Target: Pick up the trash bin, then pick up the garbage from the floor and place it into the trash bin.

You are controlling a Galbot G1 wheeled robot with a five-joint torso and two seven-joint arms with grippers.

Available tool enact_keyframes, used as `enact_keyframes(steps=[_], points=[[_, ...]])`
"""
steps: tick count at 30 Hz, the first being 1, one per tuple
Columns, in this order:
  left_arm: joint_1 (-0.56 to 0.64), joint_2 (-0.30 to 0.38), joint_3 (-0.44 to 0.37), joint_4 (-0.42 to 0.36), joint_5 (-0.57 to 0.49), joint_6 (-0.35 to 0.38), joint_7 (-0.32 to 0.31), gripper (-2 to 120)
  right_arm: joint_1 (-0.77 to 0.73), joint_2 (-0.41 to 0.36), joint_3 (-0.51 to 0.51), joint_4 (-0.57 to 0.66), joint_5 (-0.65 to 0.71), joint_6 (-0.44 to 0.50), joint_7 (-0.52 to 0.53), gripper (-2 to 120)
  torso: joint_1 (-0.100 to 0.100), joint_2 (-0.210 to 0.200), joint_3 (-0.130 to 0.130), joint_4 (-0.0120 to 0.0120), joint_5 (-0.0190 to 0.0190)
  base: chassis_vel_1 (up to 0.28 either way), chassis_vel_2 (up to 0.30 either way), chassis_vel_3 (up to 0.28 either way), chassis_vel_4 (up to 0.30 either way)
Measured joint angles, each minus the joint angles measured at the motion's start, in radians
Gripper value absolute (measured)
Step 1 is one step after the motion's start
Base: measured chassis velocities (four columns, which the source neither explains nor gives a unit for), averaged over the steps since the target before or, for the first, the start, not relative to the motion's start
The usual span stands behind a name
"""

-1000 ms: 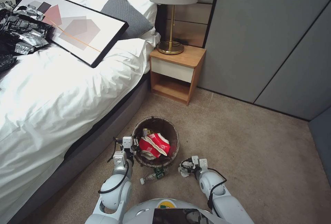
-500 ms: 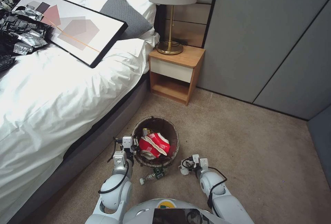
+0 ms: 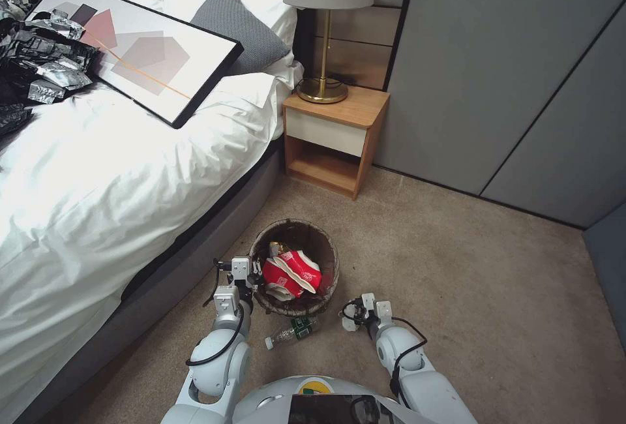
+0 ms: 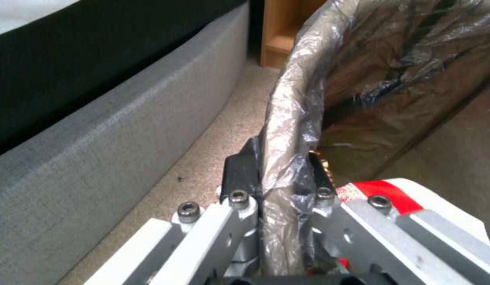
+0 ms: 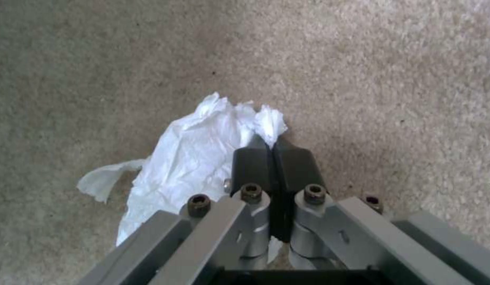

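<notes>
The trash bin point(image 3: 324, 251), round with a see-through liner, stands on the carpet beside the bed. Red-and-white wrappers point(image 3: 293, 274) lie inside it. My left gripper point(image 3: 253, 275) is shut on the bin's left rim; in the left wrist view its fingers point(image 4: 239, 174) clamp the liner-covered rim point(image 4: 287, 130). My right gripper point(image 3: 354, 315) is low over the carpet to the right of the bin, shut on a crumpled white tissue point(image 5: 197, 154), with its pads point(image 5: 250, 162) pressed together on the tissue's edge. A clear green-labelled bottle point(image 3: 290, 332) lies on the floor just in front of the bin.
The bed's grey base point(image 3: 195, 248) runs close along the left of the bin. A wooden nightstand point(image 3: 332, 137) with a lamp point(image 3: 326, 26) stands beyond it. Grey wall panels point(image 3: 508, 85) close off the right side. Open carpet point(image 3: 469, 293) stretches to the right.
My right arm has lowered slightly and shut its gripper on the tissue. The bin, the left gripper and the bottle stay where they were.
</notes>
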Motion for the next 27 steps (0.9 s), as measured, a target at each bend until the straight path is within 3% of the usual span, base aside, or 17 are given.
enact_keyframes(steps=[11,17,19,20,23,24,27], points=[[-0.001,0.001,0.0,0.0,-0.002,0.002,-0.001,5,-0.02,-0.002,0.01,0.028,-0.011,0.033,0.01,0,0.0,0.0,0.0,-0.0003,-0.0001,0.0,0.0,0.0,0.0],[-0.001,0.001,0.001,0.002,-0.002,0.002,-0.001,5,-0.031,-0.004,0.02,0.082,-0.012,0.116,0.047,0,0.0,0.0,0.0,-0.0002,-0.0003,0.0,0.0,0.0,0.0],[0.0,0.003,0.001,0.004,-0.003,0.002,-0.002,5,-0.033,-0.003,0.03,0.124,-0.041,0.277,0.062,0,0.0,0.0,0.0,0.0,-0.0004,0.0,0.0,0.0,0.0],[0.0,0.003,0.001,0.004,-0.003,0.002,-0.002,5,-0.033,-0.003,0.03,0.124,-0.041,0.277,0.062,0,0.0,0.0,0.0,0.0,-0.0004,0.0,0.0,0.0,0.0],[0.0,0.004,0.0,0.008,-0.003,0.002,-0.002,5,-0.032,-0.002,0.046,0.227,-0.062,0.474,0.03,0,0.0,0.0,0.0,0.0,-0.0004,0.0,0.0,0.0,0.0],[0.0,0.004,0.0,0.008,-0.003,0.002,-0.002,5,-0.032,-0.002,0.046,0.227,-0.062,0.474,0.03,0,0.0,0.0,0.0,0.0,-0.0004,0.0,0.0,0.0,0.0],[0.0,0.004,0.003,0.012,-0.003,0.002,-0.002,5,-0.031,-0.009,0.06,0.37,-0.065,0.627,-0.054,0,0.0,0.0,0.0,0.0,-0.0005,0.0,0.0,0.0,0.0]])
